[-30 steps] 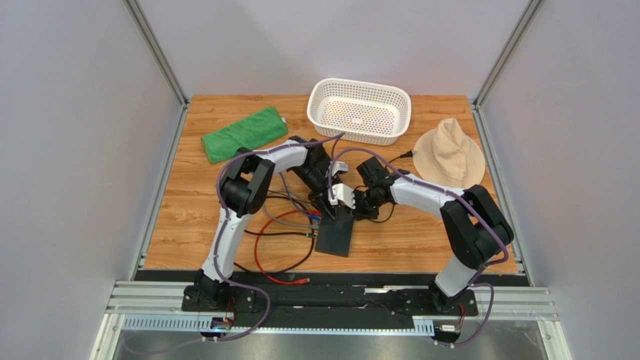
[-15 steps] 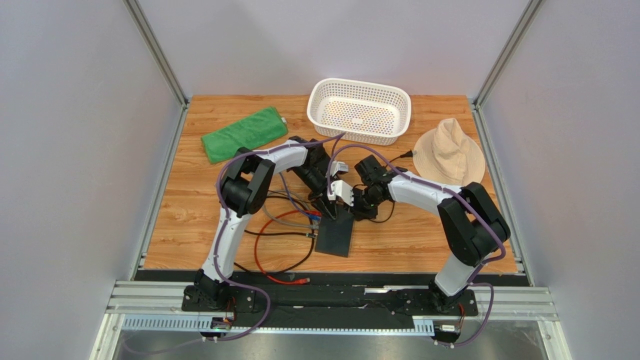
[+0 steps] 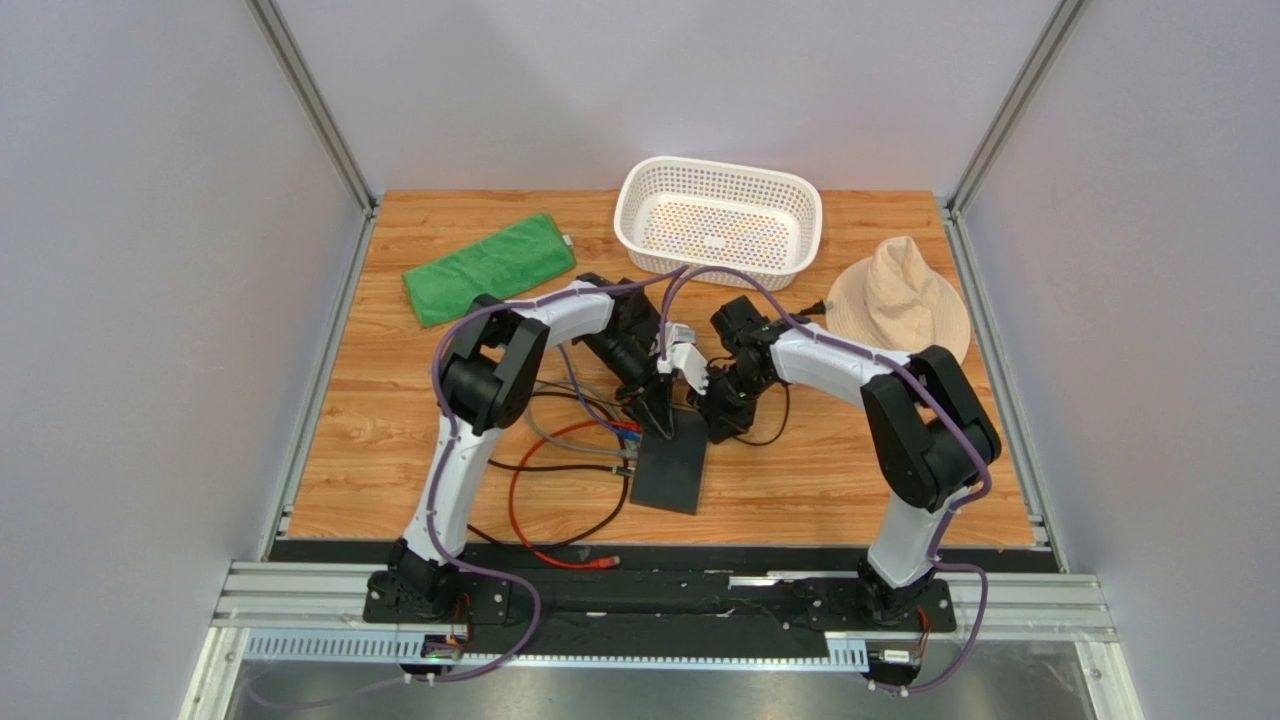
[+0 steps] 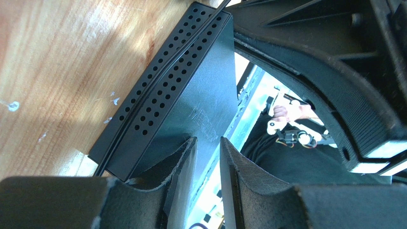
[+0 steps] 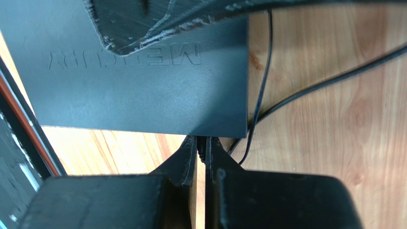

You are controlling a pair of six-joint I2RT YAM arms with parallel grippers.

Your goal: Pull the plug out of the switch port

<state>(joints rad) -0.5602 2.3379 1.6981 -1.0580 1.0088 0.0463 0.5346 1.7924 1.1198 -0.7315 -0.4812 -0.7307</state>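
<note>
The switch (image 3: 670, 468), a flat matte-black slab, lies on the wooden table between the two arms. It also shows in the left wrist view (image 4: 191, 90) and in the right wrist view (image 5: 143, 90). My left gripper (image 3: 657, 417) stands over its far end; its jaws (image 4: 208, 139) are nearly together with nothing between them, tips at the switch's top face. My right gripper (image 3: 709, 426) is at the switch's right edge, shut (image 5: 204, 143) on a small black plug (image 5: 202, 150) that sits against that edge. A thin black cord (image 5: 260, 86) runs off beside it.
Red (image 3: 519, 495), grey and black cables loop on the table left of the switch. A white basket (image 3: 706, 267) stands at the back, a tan hat (image 3: 902, 308) at the back right, a green cloth (image 3: 489, 267) at the back left.
The right arm's wrist has swung back and left, closer to the left wrist. The switch and the left arm have not visibly moved.
</note>
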